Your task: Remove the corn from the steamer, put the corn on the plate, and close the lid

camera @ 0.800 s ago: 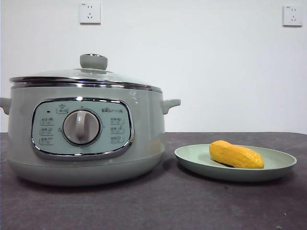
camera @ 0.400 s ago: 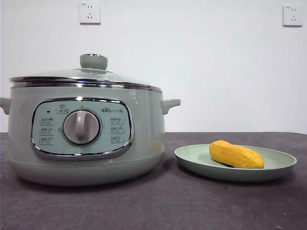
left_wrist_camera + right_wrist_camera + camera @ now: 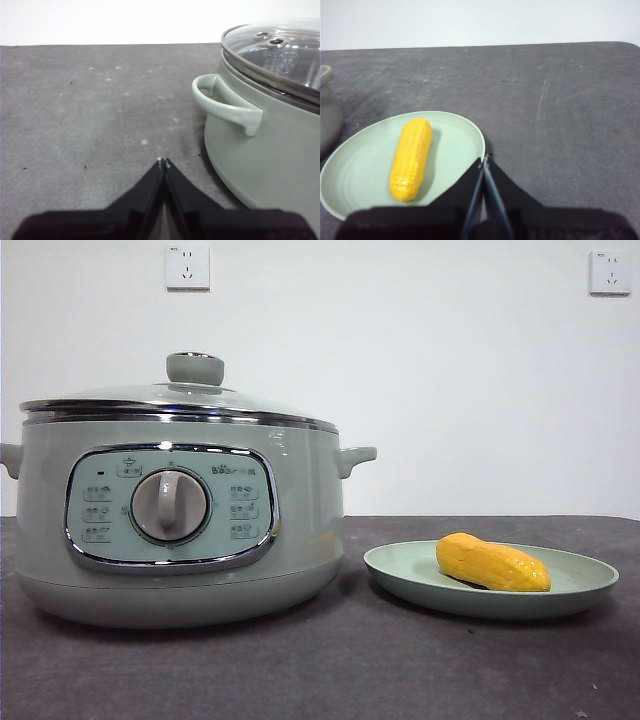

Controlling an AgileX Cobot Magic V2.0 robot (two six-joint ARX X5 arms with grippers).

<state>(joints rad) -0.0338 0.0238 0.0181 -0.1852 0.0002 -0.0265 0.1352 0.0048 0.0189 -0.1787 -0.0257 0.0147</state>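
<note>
The yellow-orange corn (image 3: 492, 562) lies on the pale green plate (image 3: 400, 570), to the right of the sage-green steamer (image 3: 300, 530). The glass lid (image 3: 170, 400) with its green knob sits closed on the steamer. In the right wrist view the corn (image 3: 411, 157) rests on the plate (image 3: 460, 140), and my right gripper (image 3: 484, 160) is shut, empty, over the plate's rim. My left gripper (image 3: 163, 161) is shut and empty above the table beside the steamer (image 3: 270, 165), near its side handle (image 3: 225, 102). The lid (image 3: 280, 50) shows there too. Neither arm appears in the front view.
The dark grey table (image 3: 330, 670) stretches under everything, and its far edge meets a white wall with two sockets (image 3: 187, 267). Bare tabletop (image 3: 90, 110) lies beside the steamer on the left gripper's side.
</note>
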